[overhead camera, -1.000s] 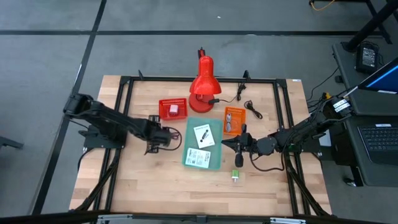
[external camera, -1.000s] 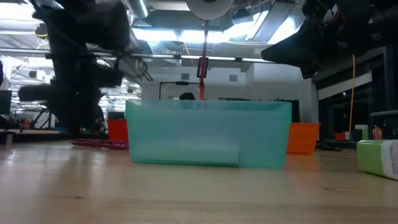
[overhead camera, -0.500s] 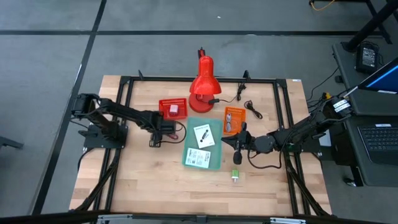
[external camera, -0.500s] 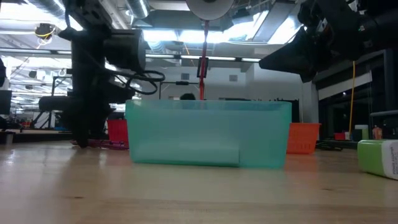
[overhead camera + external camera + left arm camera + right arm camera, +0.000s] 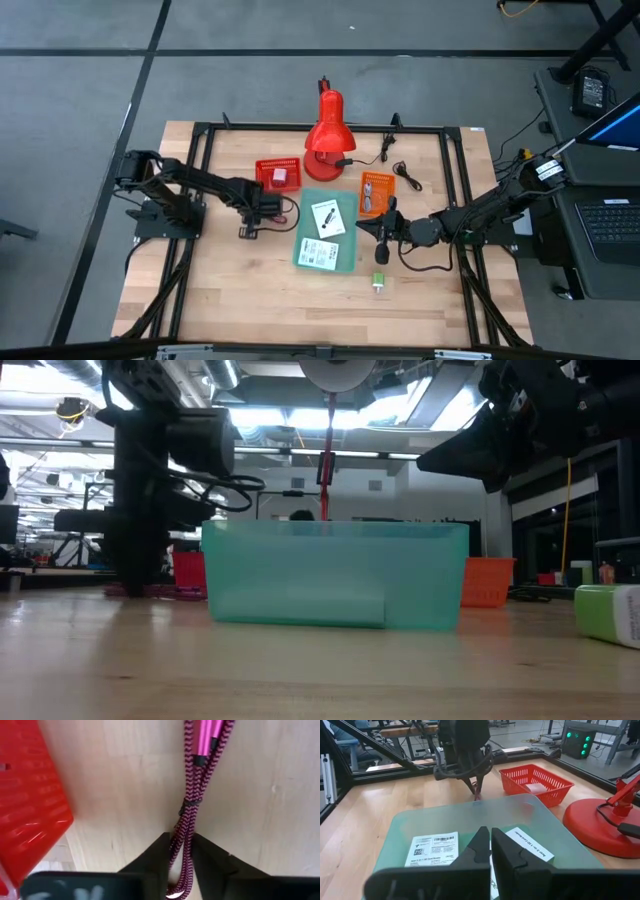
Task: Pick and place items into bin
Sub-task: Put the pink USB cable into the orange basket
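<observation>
Counts: we count three baskets or bins, two white cards, one pink braided cable, one green block, one red lamp, two arms.
Left gripper (image 5: 252, 230): we see it pointing down at the tabletop just in front of the red basket; in its wrist view the fingers (image 5: 156, 854) stand narrow on either side of the pink braided cable (image 5: 192, 795), closing on its looped end; the cable lies flat on the wood.
Red basket (image 5: 277, 175): we see one pale pinkish cube (image 5: 280, 176) inside.
Teal bin (image 5: 345, 262): it sits at the table's middle; two white cards (image 5: 325, 218) lie flat inside, one towards the lamp, the other (image 5: 318, 255) towards the front edge.
Red lamp (image 5: 326, 140): it stands behind the bin.
Orange basket (image 5: 377, 194): we see something grey-white inside.
Right gripper (image 5: 382, 231): fingers pressed together, holding nothing; it hovers at the bin's right rim, reaching in from the right.
Green block (image 5: 380, 282): it lies alone on the wood, in front of the right gripper.
</observation>
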`<state>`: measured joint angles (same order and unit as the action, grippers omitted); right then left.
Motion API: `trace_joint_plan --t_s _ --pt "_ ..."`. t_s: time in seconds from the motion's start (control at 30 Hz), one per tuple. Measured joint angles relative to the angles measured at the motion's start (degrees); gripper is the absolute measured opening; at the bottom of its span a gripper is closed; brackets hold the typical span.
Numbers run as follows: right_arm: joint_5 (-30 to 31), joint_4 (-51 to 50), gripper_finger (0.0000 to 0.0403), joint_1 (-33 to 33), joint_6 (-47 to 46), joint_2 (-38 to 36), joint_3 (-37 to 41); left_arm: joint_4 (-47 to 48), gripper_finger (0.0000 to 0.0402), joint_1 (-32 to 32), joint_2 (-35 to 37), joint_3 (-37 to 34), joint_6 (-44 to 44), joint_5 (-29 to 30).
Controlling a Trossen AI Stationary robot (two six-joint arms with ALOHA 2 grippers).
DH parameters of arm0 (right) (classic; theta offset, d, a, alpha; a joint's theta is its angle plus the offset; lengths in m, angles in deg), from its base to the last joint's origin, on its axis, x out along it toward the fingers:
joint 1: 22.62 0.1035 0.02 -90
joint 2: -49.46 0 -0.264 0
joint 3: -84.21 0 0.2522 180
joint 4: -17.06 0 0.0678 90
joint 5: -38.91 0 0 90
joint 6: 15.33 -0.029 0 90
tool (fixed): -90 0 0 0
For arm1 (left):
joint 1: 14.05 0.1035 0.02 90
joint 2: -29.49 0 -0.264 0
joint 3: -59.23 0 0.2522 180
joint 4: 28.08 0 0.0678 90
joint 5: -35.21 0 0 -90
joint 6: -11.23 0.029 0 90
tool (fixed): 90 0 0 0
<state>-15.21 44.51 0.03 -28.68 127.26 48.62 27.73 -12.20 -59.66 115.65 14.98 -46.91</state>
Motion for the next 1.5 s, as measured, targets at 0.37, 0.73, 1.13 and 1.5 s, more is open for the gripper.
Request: trace_joint_plan --t_s 0.37,0.73,1.13,1.5 --pt "0.0 -0.2 0.0 0.0 -0.1 0.0 0.0 0.0 0.0014 -2.8 6.4 -0.3 -3.1 -1.3" --pt "0.0 -0.3 0.0 0.0 -0.5 0.7 0.0 -9.0 0.0009 -7.1 20.5 -0.3 -5.4 -0.8" --pt "-0.1 3.6 0.0 0.0 -3.4 1.4 0.0 -33.3 0.001 -11.2 21.6 -0.2 -1.2 -5.1" --pt "-2.0 8.6 0.0031 0.0 -2.9 1.4 -0.5 -52.9 0.001 -11.2 11.2 -0.1 -2.5 -6.6"
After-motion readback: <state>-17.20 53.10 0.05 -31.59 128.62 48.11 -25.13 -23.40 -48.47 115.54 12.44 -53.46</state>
